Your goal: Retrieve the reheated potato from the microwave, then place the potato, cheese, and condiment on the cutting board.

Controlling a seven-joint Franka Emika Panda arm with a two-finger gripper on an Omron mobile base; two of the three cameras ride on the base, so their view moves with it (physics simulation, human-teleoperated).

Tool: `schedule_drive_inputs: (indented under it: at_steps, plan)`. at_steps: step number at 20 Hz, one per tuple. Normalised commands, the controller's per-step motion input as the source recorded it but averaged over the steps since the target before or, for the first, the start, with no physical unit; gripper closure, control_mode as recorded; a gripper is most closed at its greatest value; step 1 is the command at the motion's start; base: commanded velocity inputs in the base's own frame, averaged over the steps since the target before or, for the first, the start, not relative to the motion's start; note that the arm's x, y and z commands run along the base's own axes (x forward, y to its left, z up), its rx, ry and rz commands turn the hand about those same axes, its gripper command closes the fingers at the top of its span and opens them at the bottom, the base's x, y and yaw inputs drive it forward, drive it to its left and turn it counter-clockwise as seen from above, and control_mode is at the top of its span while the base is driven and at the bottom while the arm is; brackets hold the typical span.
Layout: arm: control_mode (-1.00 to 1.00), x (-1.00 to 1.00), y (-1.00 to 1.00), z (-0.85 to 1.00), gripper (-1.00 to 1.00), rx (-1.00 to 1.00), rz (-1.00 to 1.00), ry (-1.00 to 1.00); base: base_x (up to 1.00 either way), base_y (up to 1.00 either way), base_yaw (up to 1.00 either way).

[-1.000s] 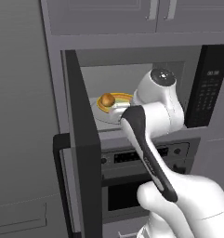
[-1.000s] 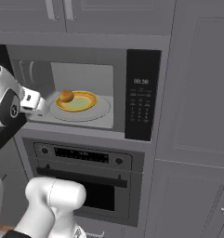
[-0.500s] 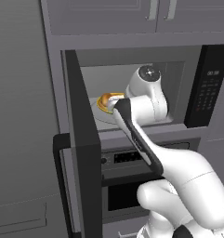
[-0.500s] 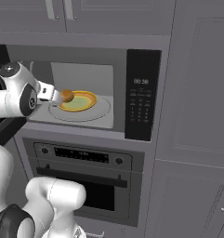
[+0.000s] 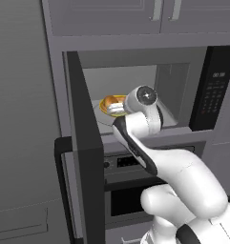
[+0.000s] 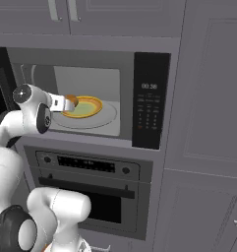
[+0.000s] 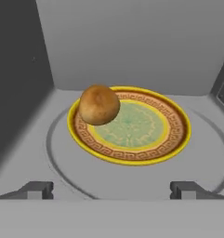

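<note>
So the microwave (image 6: pixel 90 93) is the thing to orient by here: its door (image 5: pixel 85 157) is swung wide open out to the left of the cavity, dark slab standing edge-on in the left base view, and the black keypad strip (image 6: pixel 150 101) sits on the right of the opening. Inside, on the round pale turntable (image 7: pixel 132 176), there's a yellow-rimmed plate (image 7: pixel 146 153) with a brown patterned band and a greenish middle. The potato (image 7: pixel 98 104) is sitting on that plate, over on the plate's left edge in the hand view, roundish and tan-brown. The gripper (image 7: pixel 111 189) is inside the cavity pointed straight in, fingers spread wide apart with nothing between them, and the potato is a bit beyond the tips, not touched. From the right base view the gripper (image 6: pixel 67 103) comes in from the left side of the opening and partly covers the potato (image 6: pixel 73 100), so you just get a brown sliver of it next to the plate (image 6: pixel 88 106). Nothing sits between the fingers and the potato. Below the microwave there's a built-in oven (image 6: pixel 85 197) with a control strip (image 6: pixel 85 164); above it, grey cabinet doors (image 6: pixel 90 15) with slim handles.
</note>
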Motion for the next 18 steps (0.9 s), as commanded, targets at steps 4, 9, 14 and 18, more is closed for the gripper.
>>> schedule_drive_inputs:
  at_steps: [4,9,14,18]
  plan:
    - [-1.00,0.62,0.00,0.08,-1.00,0.00,0.00,0.00,0.00,0.00,0.00]
    - [-1.00,0.60,0.02,0.01,-1.00,0.01,0.00,0.00,0.00,0.00,0.00]
    - [-1.00,0.49,0.14,-0.12,-1.00,0.01,0.00,0.00,0.00,0.00,0.00]
    - [-1.00,0.46,0.15,-0.18,-1.00,0.00,0.00,0.00,0.00,0.00,0.00]
